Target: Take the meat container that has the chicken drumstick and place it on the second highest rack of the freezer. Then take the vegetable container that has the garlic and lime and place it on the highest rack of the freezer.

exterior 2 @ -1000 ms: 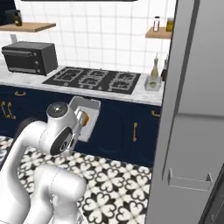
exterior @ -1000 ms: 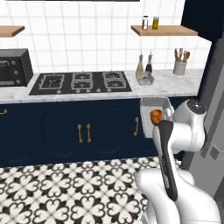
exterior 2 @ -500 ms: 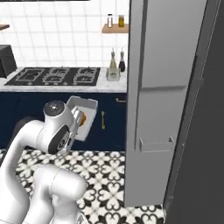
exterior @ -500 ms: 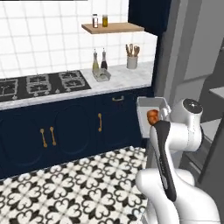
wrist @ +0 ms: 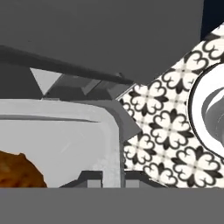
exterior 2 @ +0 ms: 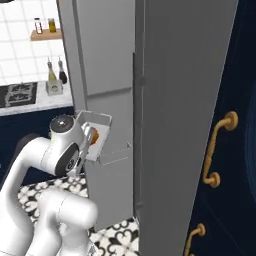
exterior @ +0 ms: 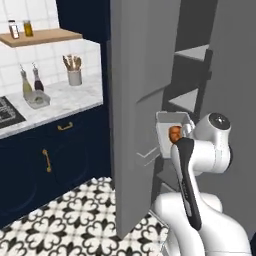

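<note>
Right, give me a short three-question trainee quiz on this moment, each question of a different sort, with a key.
1. True or false: the chicken drumstick lies in the meat container that the gripper carries.
2. Multiple choice: where is the container now? A) on the marble counter B) in the air beside the grey freezer door C) on the patterned floor
3. Fill in: in the hand view, the gripper's fingers are shut on the container's ____.

Key
1. True.
2. B; the highest rack and second highest rack show beyond the door.
3. Rim.
</note>
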